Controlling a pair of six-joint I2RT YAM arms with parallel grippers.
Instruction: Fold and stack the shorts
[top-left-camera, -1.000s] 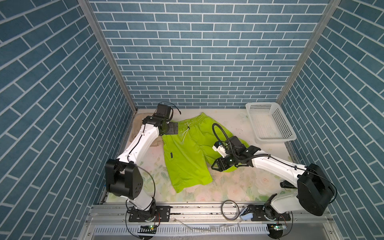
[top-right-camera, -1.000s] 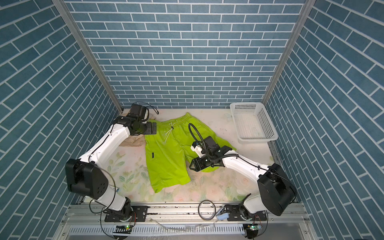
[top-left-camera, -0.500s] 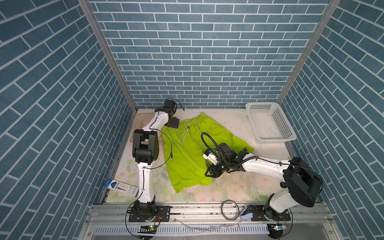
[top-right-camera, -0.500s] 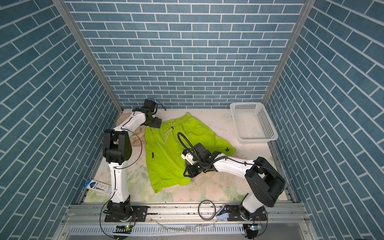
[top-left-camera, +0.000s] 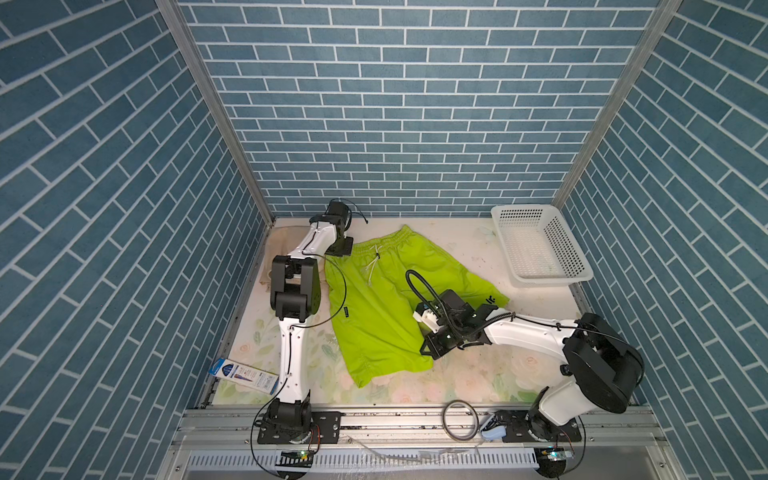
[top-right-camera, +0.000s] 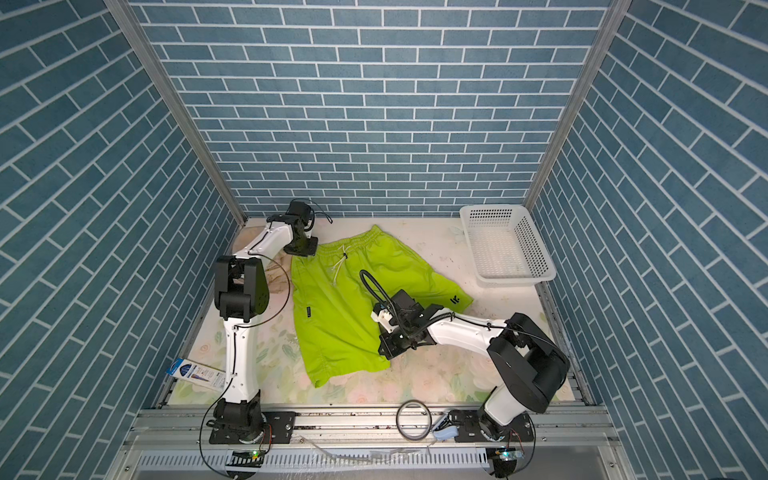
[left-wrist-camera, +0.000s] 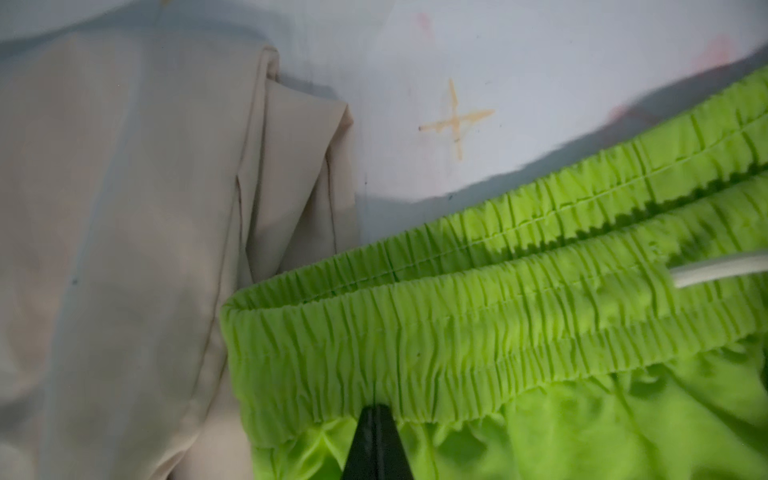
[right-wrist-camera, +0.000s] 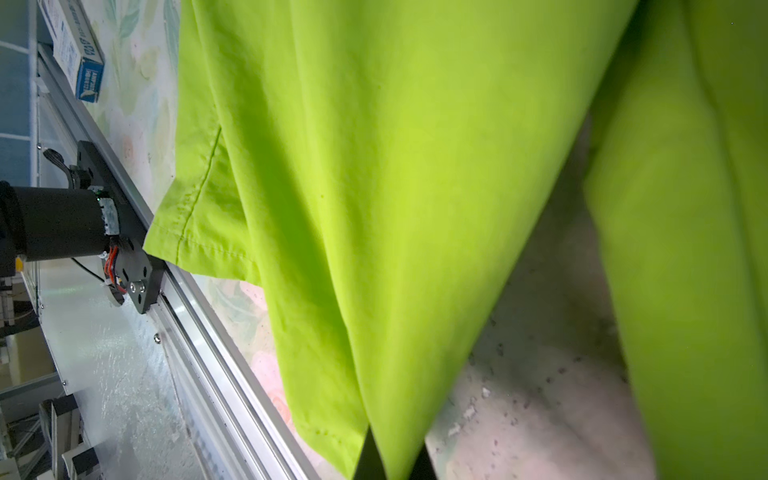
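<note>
The lime-green shorts lie spread flat mid-table in both top views, waistband toward the back wall and legs toward the front. My left gripper is shut on the left end of their gathered waistband. The white drawstring trails nearby. My right gripper is shut on the inner edge of the near leg, with green fabric pinched between its dark fingers. The beige shorts lie bunched at the back left, partly hidden under my left arm.
A white perforated basket stands at the back right corner. A blue-and-white box lies at the front left edge. A loose cable ring rests on the front rail. Brick-patterned walls close in three sides.
Both grippers have shut on the green shorts. The right one slid forward and left along the leg. The left arm came down, and its gripper settled at the waistband corner.
</note>
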